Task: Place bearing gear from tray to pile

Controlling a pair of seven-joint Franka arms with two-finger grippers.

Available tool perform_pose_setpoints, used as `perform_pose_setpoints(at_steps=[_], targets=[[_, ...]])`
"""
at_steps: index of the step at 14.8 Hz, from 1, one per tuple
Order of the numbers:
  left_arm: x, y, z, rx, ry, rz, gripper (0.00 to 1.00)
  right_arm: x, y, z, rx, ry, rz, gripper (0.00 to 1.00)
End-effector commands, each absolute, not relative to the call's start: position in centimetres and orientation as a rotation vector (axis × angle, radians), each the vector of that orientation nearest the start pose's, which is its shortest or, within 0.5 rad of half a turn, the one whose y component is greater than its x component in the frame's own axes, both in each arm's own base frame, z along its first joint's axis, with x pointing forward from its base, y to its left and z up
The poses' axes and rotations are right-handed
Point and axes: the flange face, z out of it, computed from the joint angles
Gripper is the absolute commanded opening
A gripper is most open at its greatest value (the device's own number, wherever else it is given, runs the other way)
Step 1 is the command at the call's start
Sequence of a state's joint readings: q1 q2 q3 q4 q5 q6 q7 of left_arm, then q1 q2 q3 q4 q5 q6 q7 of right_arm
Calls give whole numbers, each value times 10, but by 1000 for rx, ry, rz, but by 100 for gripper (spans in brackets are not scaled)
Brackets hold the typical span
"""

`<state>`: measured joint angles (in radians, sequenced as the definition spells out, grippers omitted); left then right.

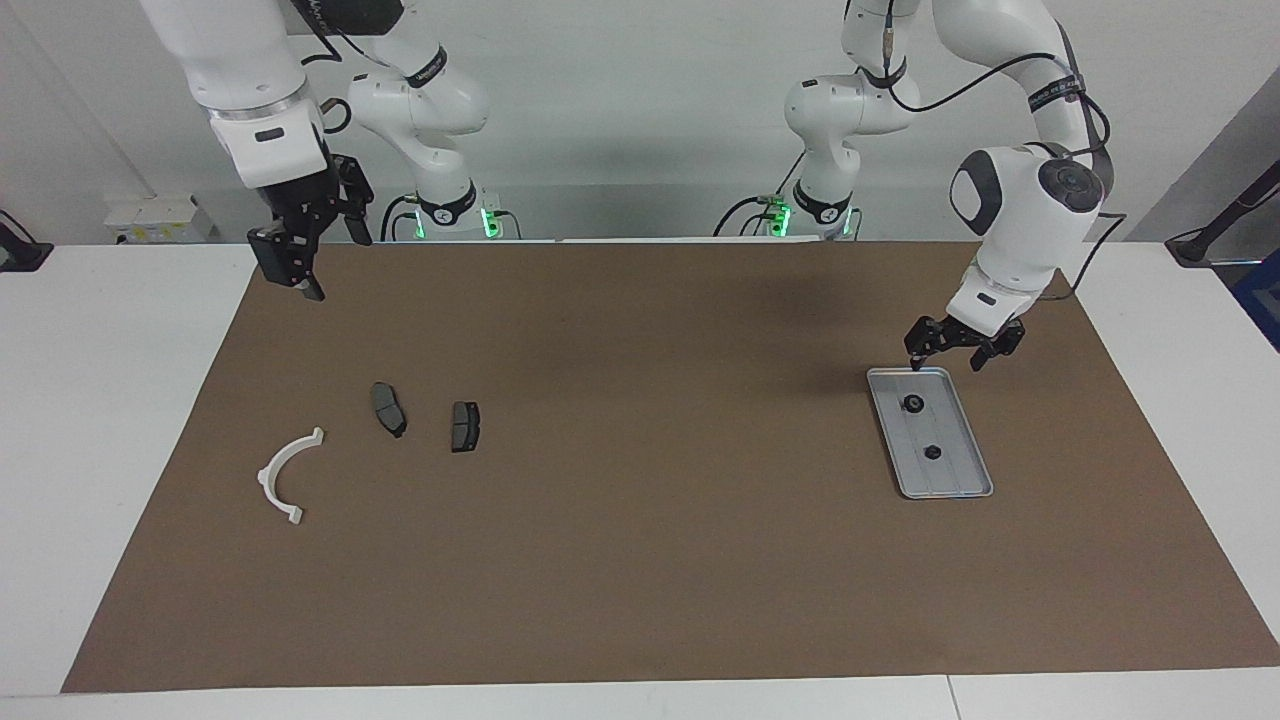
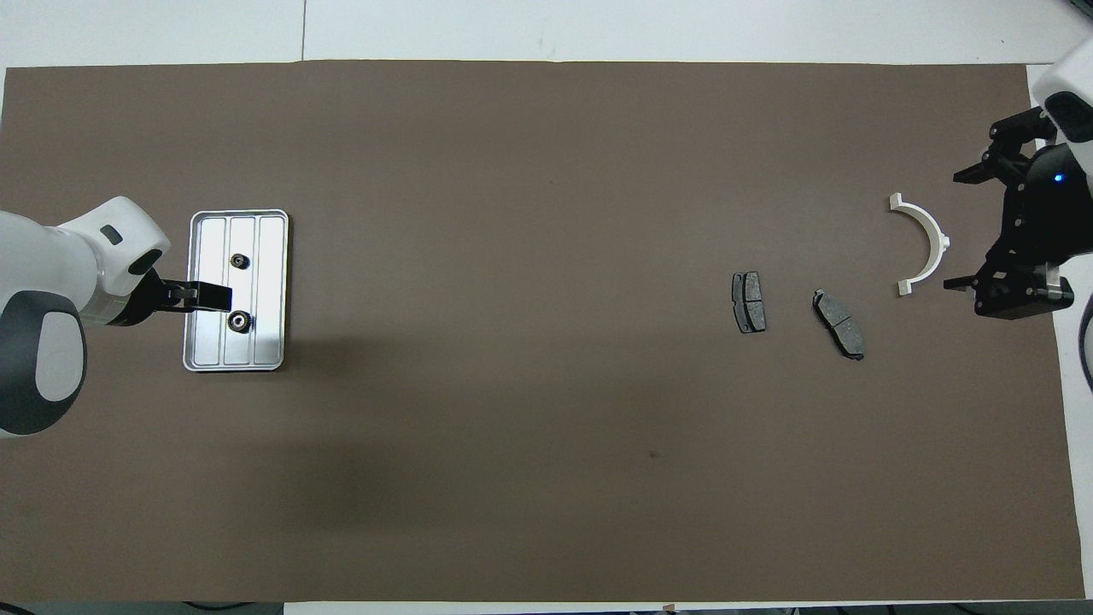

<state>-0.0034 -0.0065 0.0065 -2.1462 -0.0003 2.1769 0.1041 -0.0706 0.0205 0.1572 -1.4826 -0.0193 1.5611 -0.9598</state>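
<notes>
The left gripper [image 1: 944, 355], fingers spread and empty, hangs over the tray [image 1: 965, 478] edge, just short of a bearing gear [image 1: 913, 403]. The right gripper [image 1: 318, 262], fingers also spread, waits near the pile [image 1: 385, 432].

Brown mat [image 1: 640, 560] covering white table [image 1: 100, 420], perhaps paper

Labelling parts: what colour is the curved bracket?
White; the curved bracket shows best in the overhead view.

- left gripper [image 1: 945, 357] hangs low at the right of the facing view, fingers spread and pointing down, elbow bent above
- right gripper [image 1: 318, 257] waits raised at upper left, fingers apart, tilted
</notes>
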Motion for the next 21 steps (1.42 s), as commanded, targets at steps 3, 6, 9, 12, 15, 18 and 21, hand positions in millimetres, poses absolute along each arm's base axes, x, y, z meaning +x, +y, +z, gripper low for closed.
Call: perform_pose_setpoints(at_steps=[3,6,9,12,15,18,21], targets=[[536,10,384,-3142,169,-76,100,556,49,656,-3053,-787,-122,100],[538,8,366,-3143,169,-66,100,556,56,658,-3123,-292,-147,100],[539,6,359,-3143,173,-59,100,559,61,659,-3117,78,-182,100],[539,3,350,-3144,173,-42,100,558,64,657,-3060,517,-169,100],[536,5,339,-3145,170,-25,100,559,63,658,-2925,937,-156,100],[536,6,321,-3145,172,-25,100,560,57,657,-2835,1159,-144,100],[537,7,312,-3145,177,-15,100,560,54,658,-2854,1121,-148,100]])
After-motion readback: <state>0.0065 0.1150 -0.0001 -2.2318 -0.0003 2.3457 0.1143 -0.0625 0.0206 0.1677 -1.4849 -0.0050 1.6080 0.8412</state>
